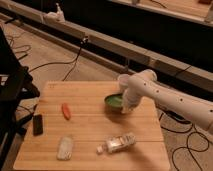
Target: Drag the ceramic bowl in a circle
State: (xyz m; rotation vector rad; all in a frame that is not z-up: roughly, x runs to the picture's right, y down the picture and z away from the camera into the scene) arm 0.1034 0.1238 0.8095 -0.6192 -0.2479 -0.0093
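The green ceramic bowl (113, 101) is held above the wooden table (90, 125), right of its middle and toward the far edge. My gripper (125, 106) points down at the bowl's right rim, at the end of the white arm (165, 97) that reaches in from the right. A small translucent white cup (123, 81) stands just behind the bowl, next to the arm's bend.
An orange carrot piece (65, 111) lies left of the bowl. A black device (37, 124) lies near the left edge. A white packet (65, 147) and a clear plastic bottle (117, 143) on its side lie near the front edge. Cables run over the floor around the table.
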